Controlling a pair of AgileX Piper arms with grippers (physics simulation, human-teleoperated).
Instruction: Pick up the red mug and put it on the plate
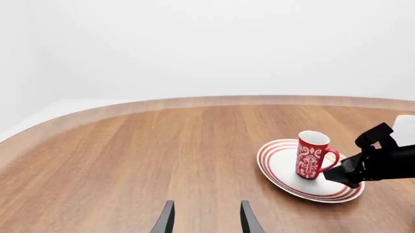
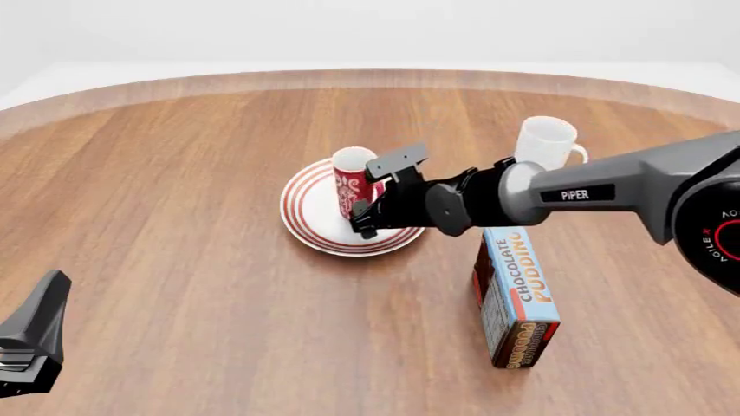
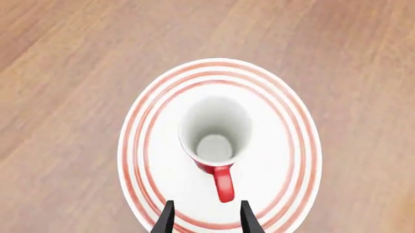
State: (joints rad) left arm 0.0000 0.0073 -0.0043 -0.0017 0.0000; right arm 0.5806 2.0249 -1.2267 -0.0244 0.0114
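1. Brown wooden round table (image 2: 173,217) under a plain white backdrop carries everything you need.
2. Your tall red patterned ceramic mug (image 2: 352,184) stands upright on the round white plate with red rings (image 2: 303,217), a little toward 12 o'clock of its centre.
3. Placement looks done; your step in hand is the release, so next lift the right gripper (image 3: 206,218) straight away without clipping the handle.
4. Its fingers are narrowly parted, holding nothing; the mug's handle points into the gap between them, apparently just short of the tips.
5. Your left gripper (image 1: 205,218) sits parted and empty, well apart at 7 o'clock.
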